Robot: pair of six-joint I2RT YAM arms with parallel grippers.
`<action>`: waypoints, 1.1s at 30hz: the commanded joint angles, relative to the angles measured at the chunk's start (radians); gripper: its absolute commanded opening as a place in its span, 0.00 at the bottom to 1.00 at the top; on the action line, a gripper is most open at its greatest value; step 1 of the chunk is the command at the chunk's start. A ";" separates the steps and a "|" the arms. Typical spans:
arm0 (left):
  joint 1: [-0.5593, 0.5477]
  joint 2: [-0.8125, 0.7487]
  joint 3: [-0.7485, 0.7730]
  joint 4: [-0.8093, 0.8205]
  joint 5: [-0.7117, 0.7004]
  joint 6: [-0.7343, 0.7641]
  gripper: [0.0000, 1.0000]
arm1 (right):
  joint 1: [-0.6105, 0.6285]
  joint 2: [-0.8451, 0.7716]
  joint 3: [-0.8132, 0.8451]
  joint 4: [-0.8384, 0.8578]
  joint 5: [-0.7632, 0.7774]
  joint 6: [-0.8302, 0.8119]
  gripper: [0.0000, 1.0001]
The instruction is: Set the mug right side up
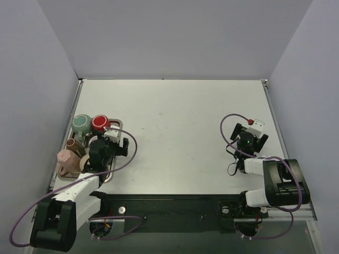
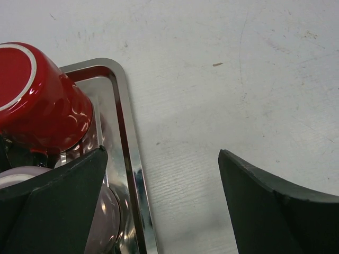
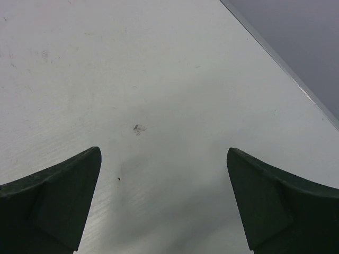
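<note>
A metal tray [image 1: 117, 125] at the table's left holds several mugs. A red mug [image 1: 99, 123] [image 2: 37, 100] stands bottom up, its white-ringed base showing. Beside it is a teal mug [image 1: 81, 123]. A brown mug [image 1: 74, 144] and a pink mug [image 1: 68, 159] lie nearer. My left gripper [image 1: 111, 150] [image 2: 161, 201] hangs open over the tray's right rim [image 2: 127, 116], just short of the red mug, with nothing between its fingers. Its left finger hides part of a pale mug [image 2: 16, 177]. My right gripper [image 1: 246, 140] [image 3: 164, 201] is open over bare table at the right.
The tray sits close to the table's left edge and the left wall. The white tabletop [image 1: 180, 132] stretches between the two arms. The table's right edge [image 3: 286, 69] runs close past the right gripper.
</note>
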 commanded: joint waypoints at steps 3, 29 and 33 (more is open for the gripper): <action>0.005 -0.048 0.092 -0.137 0.116 0.091 0.97 | 0.020 -0.097 0.017 -0.019 0.010 -0.017 0.99; -0.202 0.111 0.604 -1.532 -0.292 1.610 0.73 | 0.261 -0.496 0.231 -0.639 -0.449 -0.042 0.99; -0.200 0.153 0.622 -1.452 -0.211 1.594 0.66 | 0.262 -0.499 0.211 -0.616 -0.443 -0.043 0.98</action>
